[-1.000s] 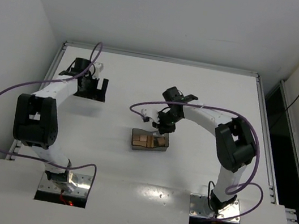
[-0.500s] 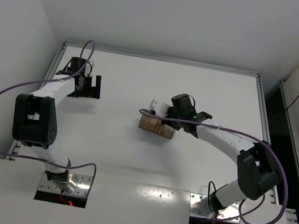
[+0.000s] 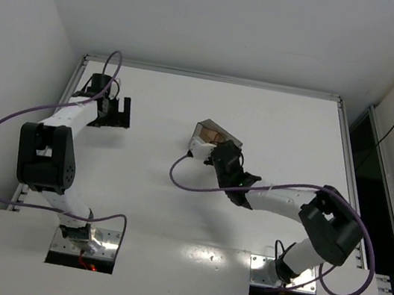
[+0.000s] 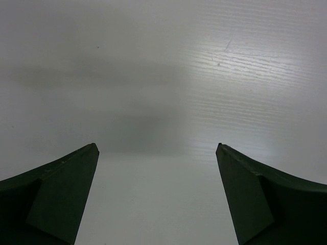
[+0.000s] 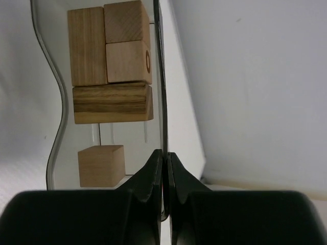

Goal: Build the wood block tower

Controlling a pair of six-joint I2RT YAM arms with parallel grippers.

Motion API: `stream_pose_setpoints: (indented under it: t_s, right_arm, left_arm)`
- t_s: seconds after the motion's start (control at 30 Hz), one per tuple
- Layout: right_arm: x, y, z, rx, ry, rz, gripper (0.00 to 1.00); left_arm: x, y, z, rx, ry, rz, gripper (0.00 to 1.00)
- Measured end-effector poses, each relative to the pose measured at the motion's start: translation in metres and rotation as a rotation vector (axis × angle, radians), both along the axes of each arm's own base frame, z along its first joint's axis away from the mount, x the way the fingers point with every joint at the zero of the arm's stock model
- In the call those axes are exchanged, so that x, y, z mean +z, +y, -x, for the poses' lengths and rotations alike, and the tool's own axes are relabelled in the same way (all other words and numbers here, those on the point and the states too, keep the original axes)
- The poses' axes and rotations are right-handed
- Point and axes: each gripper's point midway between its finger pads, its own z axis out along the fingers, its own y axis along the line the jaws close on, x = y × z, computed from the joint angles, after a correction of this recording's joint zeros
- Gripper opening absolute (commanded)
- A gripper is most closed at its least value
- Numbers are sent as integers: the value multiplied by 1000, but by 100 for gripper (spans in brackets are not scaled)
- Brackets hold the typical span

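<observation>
The wood blocks (image 5: 110, 71), five in sight, lie loose inside the translucent plastic bin (image 5: 135, 143). The right pincer (image 5: 164, 159) pinches the bin by its thin wall and appears to tip it over mid-desk (image 3: 277, 123); no tower stands yet. Pouring well likely calls for a firm grip and a slow tilt, so the blocks land close together, while the left pincer (image 4: 157, 149) hangs spread wide, well apart.

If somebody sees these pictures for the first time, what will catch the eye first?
First comes the right gripper, shut on the thin wall of the translucent bin near the middle of the table, with the wood blocks inside it. Next is the left gripper, wide open and holding nothing, at the far left. No tower stands yet.
</observation>
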Motion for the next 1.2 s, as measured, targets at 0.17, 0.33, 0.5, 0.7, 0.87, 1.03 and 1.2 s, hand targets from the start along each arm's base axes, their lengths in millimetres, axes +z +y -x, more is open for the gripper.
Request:
stream_pose_setpoints:
  t_s: [0.17, 0.33, 0.5, 0.7, 0.87, 1.03, 1.2]
  right_arm:
    - [25, 19, 4, 38, -219, 115, 0]
    - [32, 33, 2, 60, -371, 316, 0]
    - [-24, 46, 9, 173, -332, 641, 0]
    - [-20, 62, 21, 218, -389, 715, 0]
    - [-14, 69, 26, 253, -415, 788, 0]
    - [-10, 65, 31, 281, -432, 859, 0]
    - [-10, 64, 34, 301, -441, 900, 0]
  left_arm:
    - [0, 10, 1, 24, 0, 0, 99]
    - [0, 17, 1, 41, -1, 3, 99]
    - [-2, 19, 0, 44, -2, 18, 99]
    - [-18, 21, 1, 49, 34, 51, 99]
    - [-28, 19, 1, 43, 60, 75, 99]
    - [-31, 14, -1, 27, 62, 101, 99]
    - [-32, 12, -5, 18, 62, 117, 99]
